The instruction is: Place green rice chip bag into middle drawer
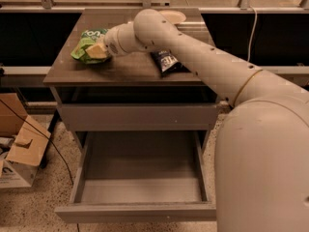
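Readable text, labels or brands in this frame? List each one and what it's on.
Nothing can be read with confidence.
On the green rice chip bag: white lettering on the dark patch, too blurred to read.
On the dark snack bag: white lettering, too blurred to read.
On the cardboard box: no readable print.
On the gripper: no markings; it sits at the green bag on the tabletop, covering part of it.

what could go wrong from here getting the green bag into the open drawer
1. The gripper is at the green rice chip bag, which lies near the left edge of the tabletop; a push could slide it off.
2. The arm passes just above the dark blue bag and might drag it.
3. The middle drawer is open well below; a weak hold might drop the bag short.
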Controlling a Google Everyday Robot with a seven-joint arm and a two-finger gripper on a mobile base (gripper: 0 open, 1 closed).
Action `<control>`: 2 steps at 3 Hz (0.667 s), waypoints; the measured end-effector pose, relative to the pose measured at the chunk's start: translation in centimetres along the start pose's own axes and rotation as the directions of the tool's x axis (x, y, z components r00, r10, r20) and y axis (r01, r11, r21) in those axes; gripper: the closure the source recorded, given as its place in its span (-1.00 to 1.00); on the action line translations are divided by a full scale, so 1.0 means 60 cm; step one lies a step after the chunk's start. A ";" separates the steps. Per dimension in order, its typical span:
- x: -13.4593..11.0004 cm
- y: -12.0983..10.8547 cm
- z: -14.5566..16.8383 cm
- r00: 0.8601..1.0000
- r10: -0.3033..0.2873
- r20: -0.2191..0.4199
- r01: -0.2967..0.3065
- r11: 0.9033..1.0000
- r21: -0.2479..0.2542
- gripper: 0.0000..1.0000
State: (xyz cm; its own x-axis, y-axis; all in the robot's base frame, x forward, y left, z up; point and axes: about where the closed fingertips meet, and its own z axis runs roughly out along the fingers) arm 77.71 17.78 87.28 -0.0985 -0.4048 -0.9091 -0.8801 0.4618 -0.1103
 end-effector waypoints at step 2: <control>-0.004 0.054 -0.095 0.997 -0.028 0.072 0.031 0.998 -0.046 1.00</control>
State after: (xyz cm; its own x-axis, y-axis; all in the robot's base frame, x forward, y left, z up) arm 72.23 14.89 89.45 -0.0406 -0.3599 -0.9321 -0.9030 0.4126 -0.1200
